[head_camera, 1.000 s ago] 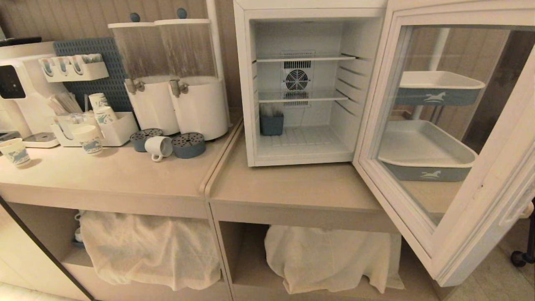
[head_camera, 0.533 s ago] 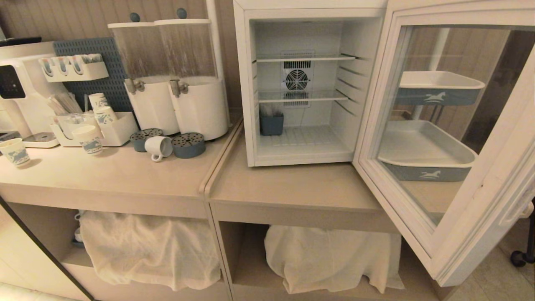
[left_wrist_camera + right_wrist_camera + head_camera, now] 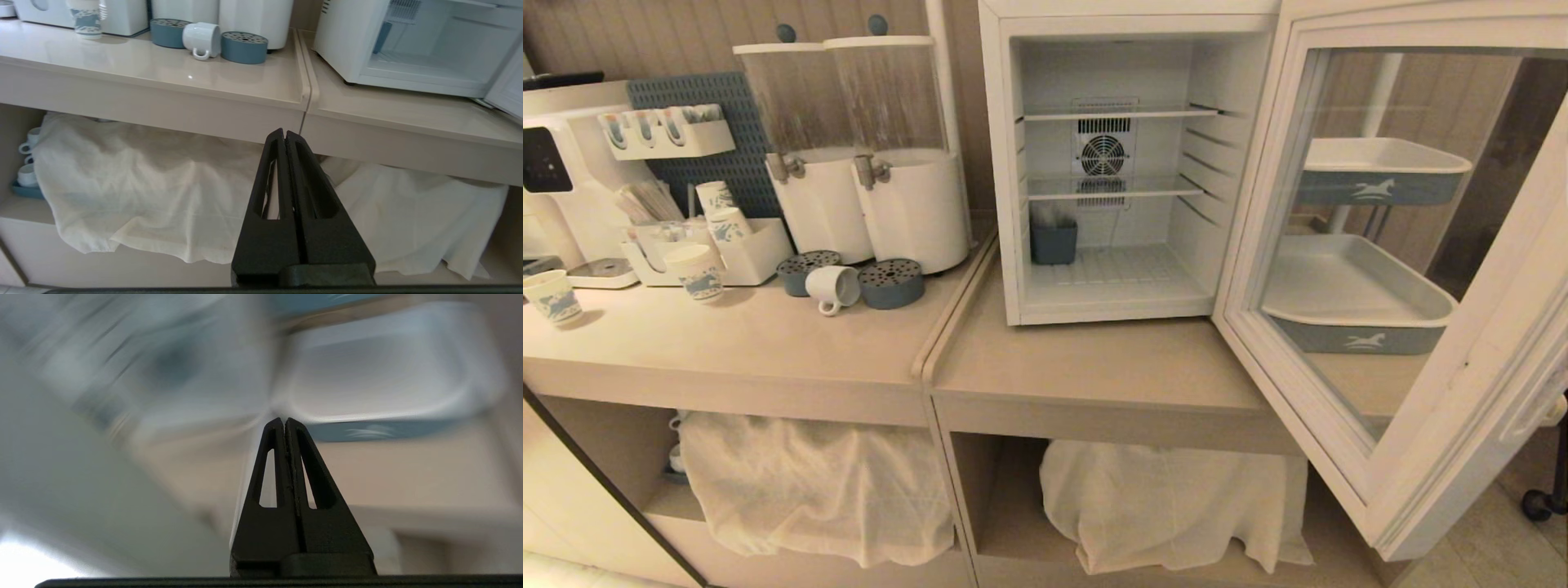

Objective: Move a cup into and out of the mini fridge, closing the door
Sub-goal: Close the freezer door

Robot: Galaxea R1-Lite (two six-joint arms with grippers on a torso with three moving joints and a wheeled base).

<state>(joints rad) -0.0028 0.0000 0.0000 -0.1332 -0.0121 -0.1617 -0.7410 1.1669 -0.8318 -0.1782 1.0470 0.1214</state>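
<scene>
Head view shows almost the same picture as a second ago — the mini fridge [image 3: 1111,171] sits on the right counter [image 3: 1094,367] with its door [image 3: 1405,269] swung wide open to the right, and nothing on the counters has moved. The cup [image 3: 835,287] lies on its side on the left counter [image 3: 727,343], between two round blue-grey drip trays [image 3: 890,283] just in front of the white drink dispensers [image 3: 866,147]. It is well apart from the fridge. Inside the fridge there is only a small blue box [image 3: 1054,241] at the far left of the floor; the wire shelves look bare.

What has changed is the right arm. Neither arm shows in the head view, but the right wrist view is one big smear, so that arm is swinging fast. Past the right gripper [image 3: 284,421] there is a blurred pale tray with a blue band [image 3: 392,428], like the trays seen through the door glass [image 3: 1364,286]. Its fingers are pressed tight together and hold nothing.

The left gripper [image 3: 284,132] points level toward the counters from well back. Its fingers are clenched too, with nothing between them, and its picture is sharp — it looks parked.

So the cup has not been picked up yet. The right arm is already under way at the open fridge door, with its fingers shut.
</scene>
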